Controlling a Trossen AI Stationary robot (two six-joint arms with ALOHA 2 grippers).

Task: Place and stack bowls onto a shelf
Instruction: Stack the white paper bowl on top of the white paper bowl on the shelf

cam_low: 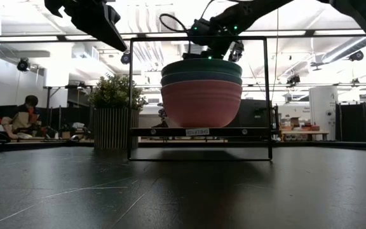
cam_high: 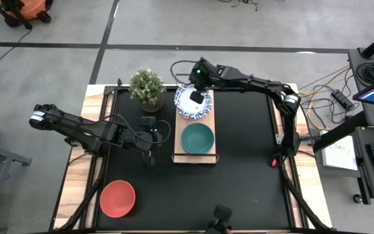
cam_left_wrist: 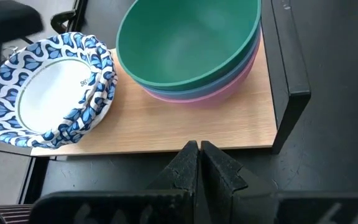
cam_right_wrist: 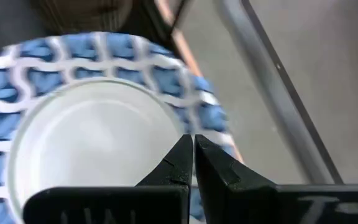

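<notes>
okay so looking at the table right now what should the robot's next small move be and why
Probably send the left gripper, shut and empty beside the shelf, toward the red bowl. That bowl sits alone on the mat near the front left corner, on the left arm's side, while the green-topped stack and the patterned bowls already sit on the shelf. The right gripper hangs shut above the patterned bowls.

Shelf [cam_high: 194, 156] lies just right of left gripper [cam_high: 147, 159]. On it: nested bowl stack [cam_high: 197, 138], patterned bowl [cam_high: 188, 104] directly under right gripper [cam_high: 197, 97]. Lone bowl [cam_high: 117, 198] sits on the mat [cam_high: 245, 175], near side of the left gripper. Plant [cam_high: 147, 87] beside shelf's far end.
</notes>
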